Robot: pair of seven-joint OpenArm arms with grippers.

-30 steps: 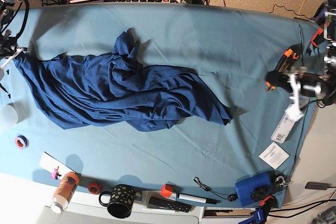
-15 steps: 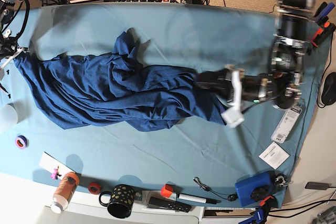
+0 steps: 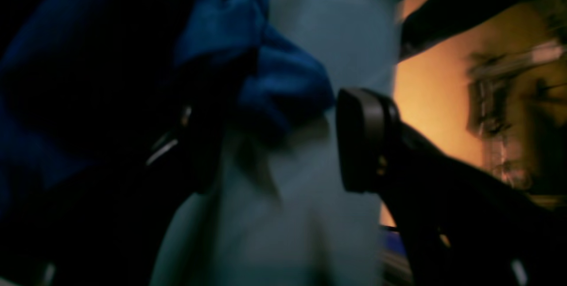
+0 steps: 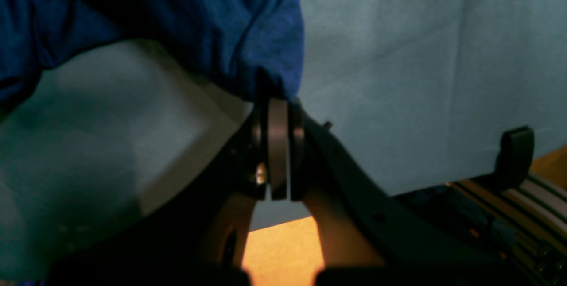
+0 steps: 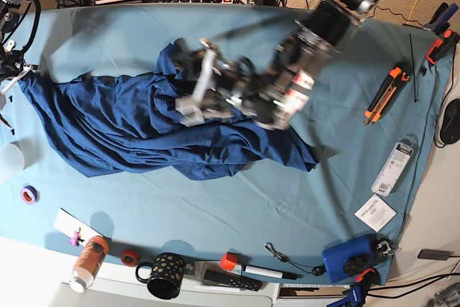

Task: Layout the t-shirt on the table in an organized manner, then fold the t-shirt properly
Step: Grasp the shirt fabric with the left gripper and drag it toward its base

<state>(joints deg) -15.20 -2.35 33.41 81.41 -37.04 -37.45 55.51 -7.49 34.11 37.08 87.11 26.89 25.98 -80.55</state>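
T-shirt [image 5: 136, 131] corner in clamped right gripper [image 4: 278, 144]; left gripper [image 3: 283, 144] agape; no legible writing.

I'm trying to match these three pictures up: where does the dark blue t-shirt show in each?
Base: the t-shirt sprawls crumpled across the table's left and middle.
Left wrist: fills the left side, blurred.
Right wrist: upper left, its edge pinched in the right gripper.
Shared landmark: the teal table.

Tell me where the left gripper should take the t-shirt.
Take the raised bunched peak of the t-shirt, coming from the side. It stands up clear of the table, so the open left gripper, already over it, can likely close around it.
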